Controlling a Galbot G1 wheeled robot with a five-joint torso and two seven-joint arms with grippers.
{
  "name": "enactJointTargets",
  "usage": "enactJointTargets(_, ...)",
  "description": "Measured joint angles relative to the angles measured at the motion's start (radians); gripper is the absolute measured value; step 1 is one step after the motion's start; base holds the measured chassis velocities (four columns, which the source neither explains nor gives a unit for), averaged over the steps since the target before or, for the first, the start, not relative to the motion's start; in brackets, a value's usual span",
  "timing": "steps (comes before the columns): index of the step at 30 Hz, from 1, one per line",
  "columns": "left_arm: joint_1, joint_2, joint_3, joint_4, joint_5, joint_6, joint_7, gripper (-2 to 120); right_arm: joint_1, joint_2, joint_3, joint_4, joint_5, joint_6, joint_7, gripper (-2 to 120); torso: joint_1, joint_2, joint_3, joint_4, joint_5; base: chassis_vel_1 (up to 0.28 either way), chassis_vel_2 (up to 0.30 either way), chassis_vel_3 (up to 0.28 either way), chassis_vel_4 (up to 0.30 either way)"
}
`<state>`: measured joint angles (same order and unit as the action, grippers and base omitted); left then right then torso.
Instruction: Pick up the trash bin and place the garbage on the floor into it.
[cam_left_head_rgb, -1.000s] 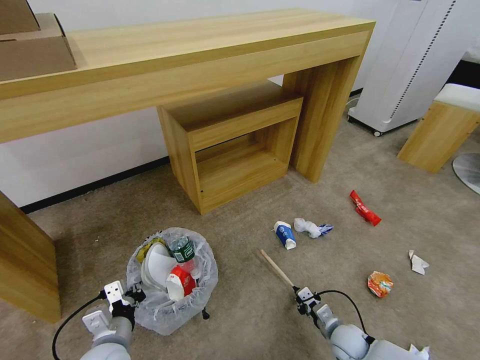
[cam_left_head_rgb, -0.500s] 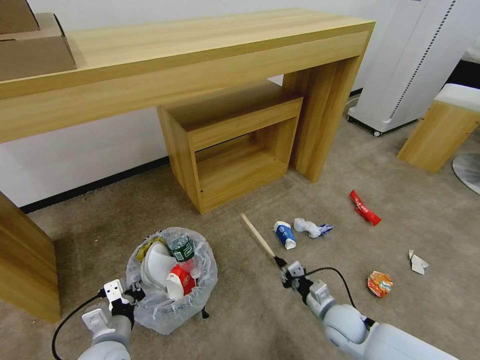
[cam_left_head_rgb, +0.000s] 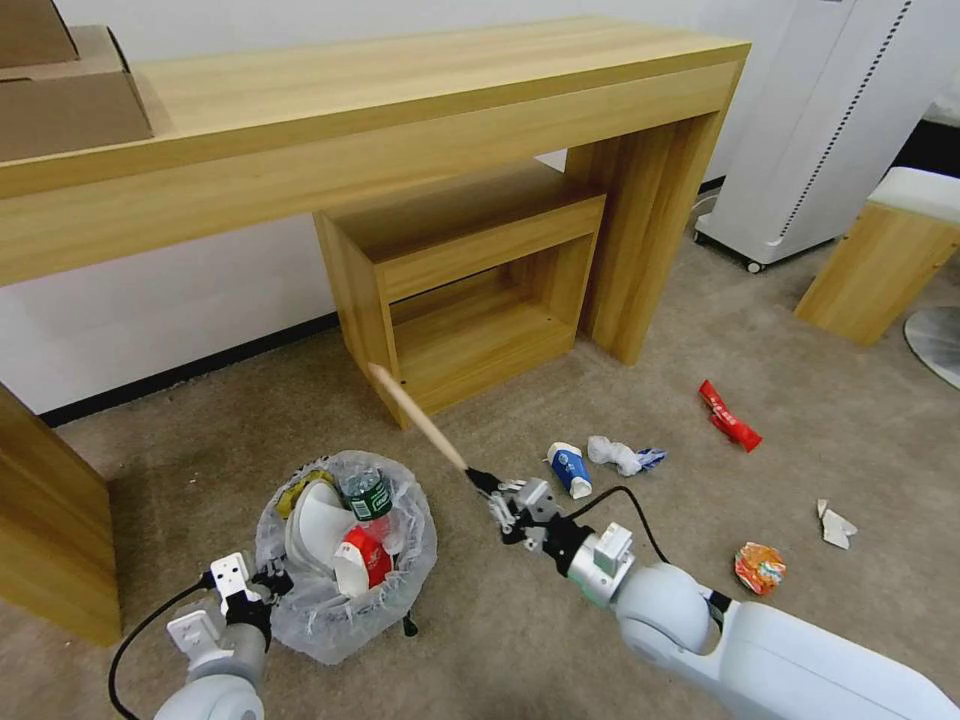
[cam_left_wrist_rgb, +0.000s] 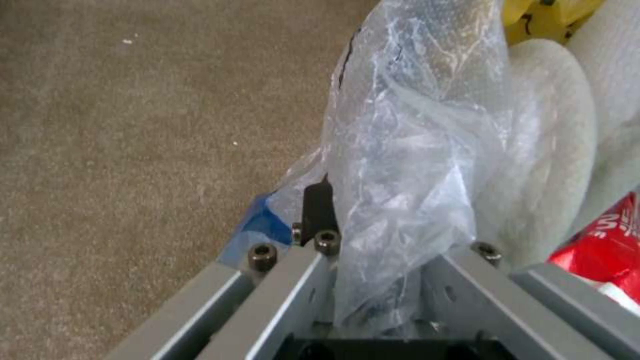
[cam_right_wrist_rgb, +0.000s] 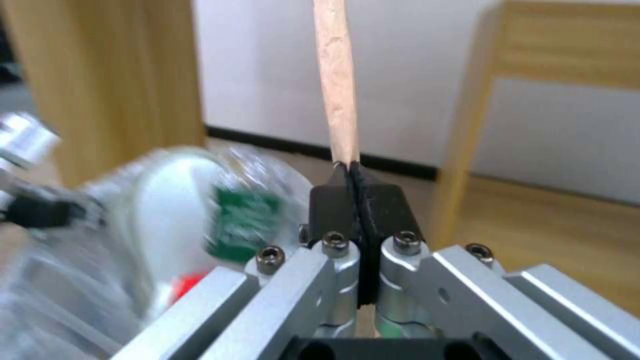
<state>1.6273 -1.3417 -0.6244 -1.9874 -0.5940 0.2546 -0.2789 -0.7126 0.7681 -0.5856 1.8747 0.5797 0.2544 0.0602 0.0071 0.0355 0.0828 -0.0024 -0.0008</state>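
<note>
Two tools busy: right tool (cam_left_head_rgb: 487, 483) pinches wooden stick (cam_left_head_rgb: 417, 417); left tool (cam_left_head_rgb: 272, 580) clamps trash bin (cam_left_head_rgb: 345, 556).

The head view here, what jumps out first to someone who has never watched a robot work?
The right gripper pinches a long wooden stick by one end and holds it up in the air beside the trash bin. The bin is stuffed with a green-labelled bottle and a red carton, and the left gripper clamps its plastic-lined rim. More litter lies on the floor to the right: a blue-white cup, crumpled tissue and a red wrapper.
</note>
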Motion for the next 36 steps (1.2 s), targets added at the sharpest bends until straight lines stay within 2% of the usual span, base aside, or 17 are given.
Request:
enactJointTargets(10,0.003,-0.002,0.000,-0.016,-0.006,0.006,-0.003,1,0.122,0.057,-0.168,-0.050,0.037,0.037,-0.042,0,0.000,0.000,0.000,-0.0001,0.0000,0.000,0.000,0.000,0.000)
enactJointTargets(12,0.006,-0.003,0.000,-0.023,-0.009,0.009,-0.004,1,0.164,0.084,-0.222,-0.089,0.047,0.056,-0.068,0,0.000,0.000,0.000,0.0000,0.0001,0.000,0.000,0.000,0.000)
enactJointTargets(20,0.012,-0.004,-0.001,-0.038,-0.014,0.011,-0.008,1,0.226,0.157,-0.324,-0.194,0.057,0.074,-0.084,0,0.000,0.000,0.000,0.0000,0.0001,0.000,0.000,0.000,0.000)
enactJointTargets(36,0.024,-0.005,-0.008,-0.047,-0.016,0.009,-0.008,1,0.245,0.226,-0.384,-0.288,0.060,0.066,-0.064,0,0.000,0.000,0.000,0.0000,0.0001,0.000,0.000,0.000,0.000)
